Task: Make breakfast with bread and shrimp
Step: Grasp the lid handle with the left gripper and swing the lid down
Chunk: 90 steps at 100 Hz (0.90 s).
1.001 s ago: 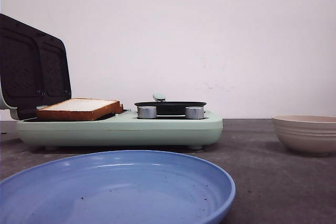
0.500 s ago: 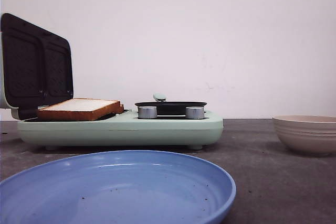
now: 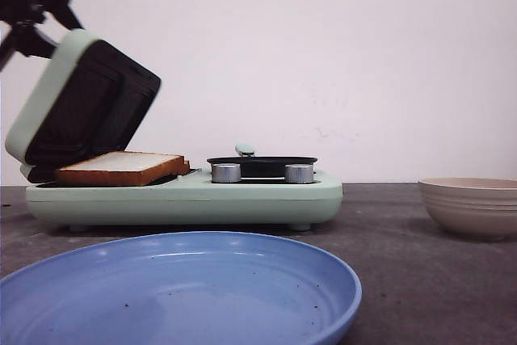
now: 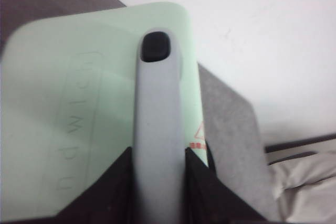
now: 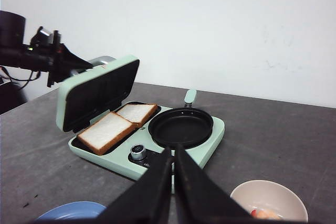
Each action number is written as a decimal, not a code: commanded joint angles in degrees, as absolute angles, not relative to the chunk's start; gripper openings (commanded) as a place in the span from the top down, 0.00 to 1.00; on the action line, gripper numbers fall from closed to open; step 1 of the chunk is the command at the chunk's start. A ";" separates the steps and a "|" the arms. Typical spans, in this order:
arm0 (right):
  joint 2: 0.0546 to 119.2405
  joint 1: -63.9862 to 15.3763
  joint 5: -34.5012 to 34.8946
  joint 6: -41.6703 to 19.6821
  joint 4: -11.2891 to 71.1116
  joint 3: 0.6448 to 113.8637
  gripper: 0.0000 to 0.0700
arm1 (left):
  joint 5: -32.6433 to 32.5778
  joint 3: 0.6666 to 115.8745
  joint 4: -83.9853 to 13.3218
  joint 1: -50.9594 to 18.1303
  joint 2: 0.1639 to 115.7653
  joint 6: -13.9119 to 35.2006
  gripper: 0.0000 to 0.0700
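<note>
Two slices of bread [image 5: 107,129] lie side by side in the open mint sandwich maker [image 3: 186,195]; the front view shows the near slice [image 3: 121,167]. The lid [image 3: 85,103] tilts forward over them, half lowered. My left gripper [image 3: 40,14] is at the lid's top edge, shut on its grey handle [image 4: 157,129], which sits between the black fingers [image 4: 118,182]. My right gripper [image 5: 173,153] is shut and empty, held above the table in front of the appliance. Something pink, perhaps shrimp [image 5: 265,214], lies in the beige bowl [image 5: 268,200].
A black pan [image 5: 181,127] sits on the appliance's right half, behind two metal knobs [image 3: 226,173]. A blue plate [image 3: 178,288] lies at the front of the table. The beige bowl [image 3: 472,204] stands at the right.
The lid has swung from nearly upright to tilted forward over the bread. My left gripper has come into the front view at the top left, on the lid.
</note>
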State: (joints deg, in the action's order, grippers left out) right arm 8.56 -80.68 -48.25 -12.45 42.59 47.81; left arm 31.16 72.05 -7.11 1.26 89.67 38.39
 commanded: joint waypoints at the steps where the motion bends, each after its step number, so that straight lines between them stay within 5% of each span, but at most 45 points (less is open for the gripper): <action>1: 8.82 -81.62 -48.51 -13.15 42.00 48.10 1.00 | 26.72 73.03 -6.11 -0.23 91.74 32.03 1.00; 43: 8.82 -81.62 -48.51 -14.44 42.00 48.10 1.00 | 13.80 73.03 -6.63 -11.75 96.16 27.22 1.00; 76: 8.82 -81.62 -48.47 -15.11 42.00 48.10 1.00 | 13.28 73.03 -9.74 -14.28 99.74 23.97 0.99; 83: 8.84 -81.62 -48.47 -15.66 42.02 48.10 1.00 | 13.34 73.03 -9.76 -14.26 99.74 24.08 0.84; 90: 8.82 -81.62 -48.49 -15.90 42.02 48.10 1.00 | 13.82 73.19 -9.80 -14.22 99.59 25.54 0.54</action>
